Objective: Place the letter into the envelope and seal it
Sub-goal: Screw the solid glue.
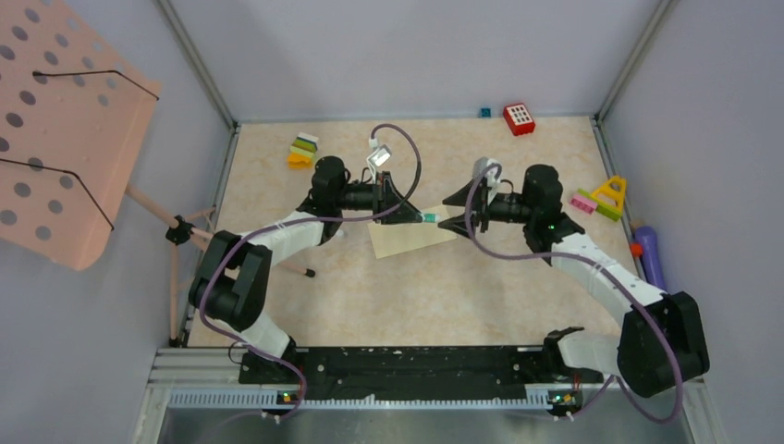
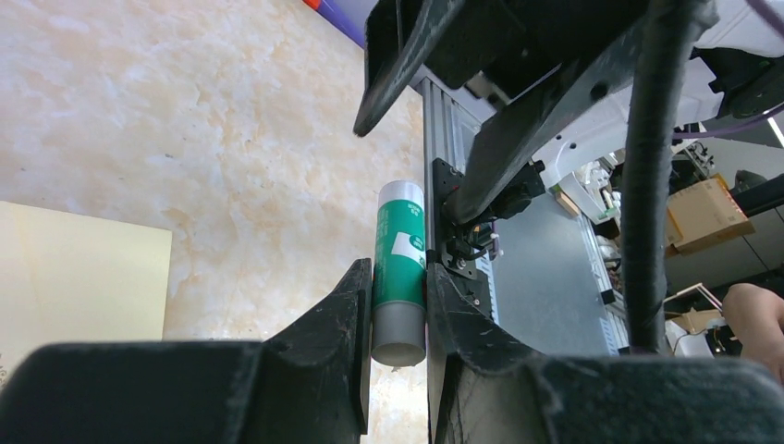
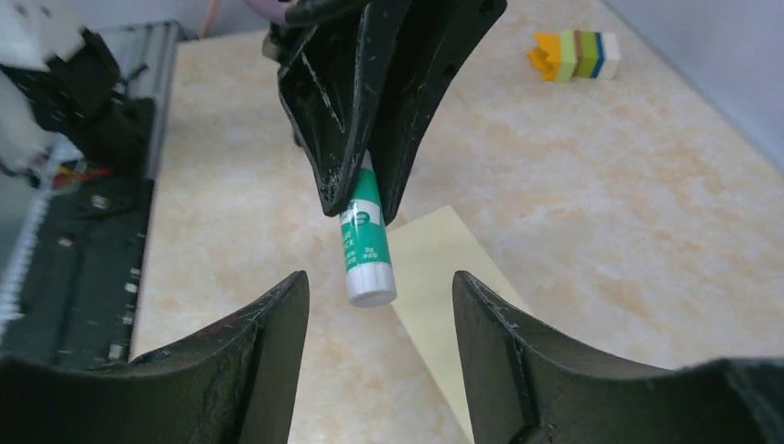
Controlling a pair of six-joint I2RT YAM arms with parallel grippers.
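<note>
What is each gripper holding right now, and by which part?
The left gripper pinches a green glue stick near one end, the rest sticking out. The right gripper is open and holds nothing.

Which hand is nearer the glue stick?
Left. The left hand grips the glue stick between its fingers; the right hand is open, facing the stick's free end without touching it.
</note>
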